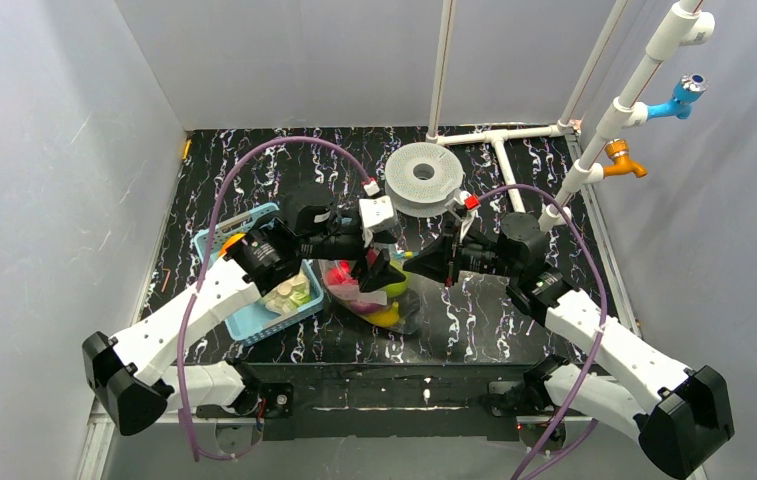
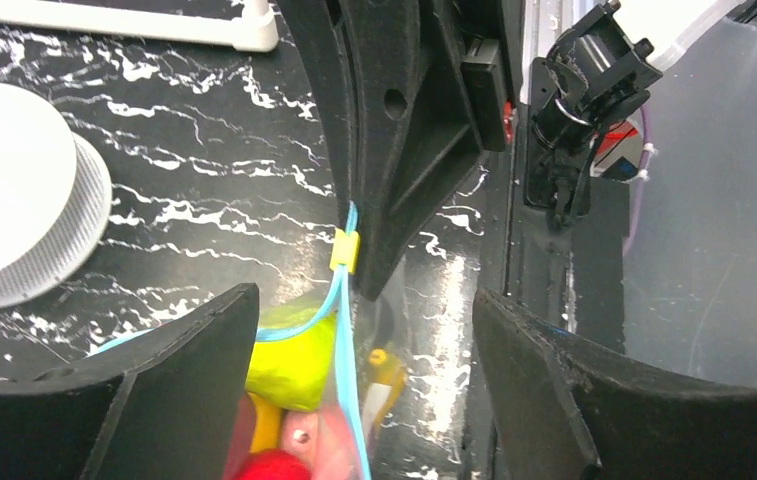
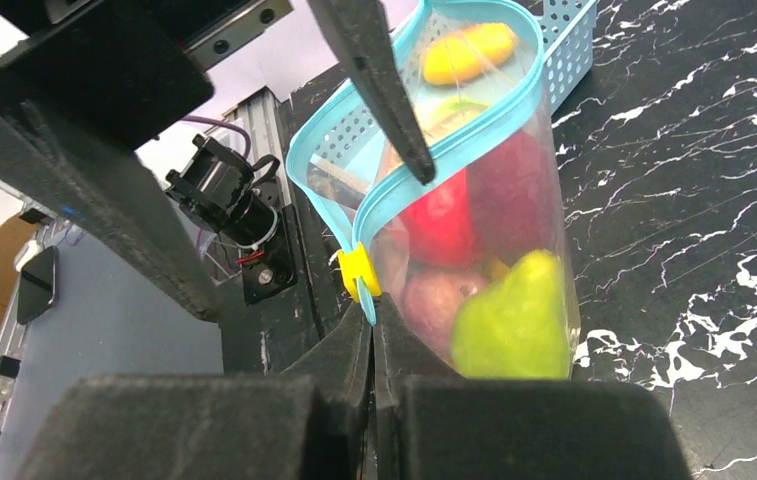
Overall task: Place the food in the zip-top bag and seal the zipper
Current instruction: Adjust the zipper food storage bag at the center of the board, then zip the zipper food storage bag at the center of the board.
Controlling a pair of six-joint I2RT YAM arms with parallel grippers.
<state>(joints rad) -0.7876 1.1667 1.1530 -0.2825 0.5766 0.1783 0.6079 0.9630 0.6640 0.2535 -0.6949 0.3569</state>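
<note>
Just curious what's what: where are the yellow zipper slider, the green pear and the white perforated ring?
Yellow zipper slider (image 3: 358, 272): right wrist view, its middle.
Green pear (image 3: 514, 322): right wrist view, its broad body.
White perforated ring (image 1: 446, 180): top external view, its top face.

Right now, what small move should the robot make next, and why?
Probably shut the left claw on the light-blue zipper strip beside the small yellow slider. The clear crinkly plastic bag holds glossy toy fruit, yet its mouth gapes open; the right claw pinches the strip's end by the slider, while the left claw stands open around the mouth.
</note>
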